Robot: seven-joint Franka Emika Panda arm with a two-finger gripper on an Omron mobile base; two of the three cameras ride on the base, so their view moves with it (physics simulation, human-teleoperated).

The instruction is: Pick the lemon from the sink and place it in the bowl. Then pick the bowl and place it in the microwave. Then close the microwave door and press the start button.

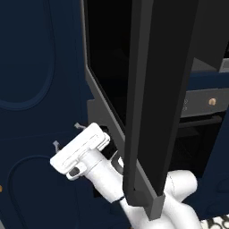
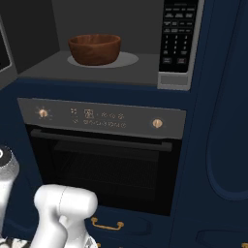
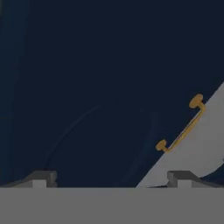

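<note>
Right base view showed the bowl [image 2: 95,48] sitting inside the microwave [image 2: 177,43], above the oven [image 2: 101,160]. Microwave door [image 1: 156,103] stood open. Claw [image 1: 66,136] was spread apart, empty, near blue cabinet panels [image 1: 36,89].

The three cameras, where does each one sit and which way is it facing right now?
Left base view: behind the arm's left, facing the open microwave door; white arm and open gripper show.
Right base view: behind its right, facing the bowl in the microwave above the oven; arm at lower left.
Hand view: on the hand, facing navy cabinet; fingers at the bottom.
Both base views share the oven.
</note>
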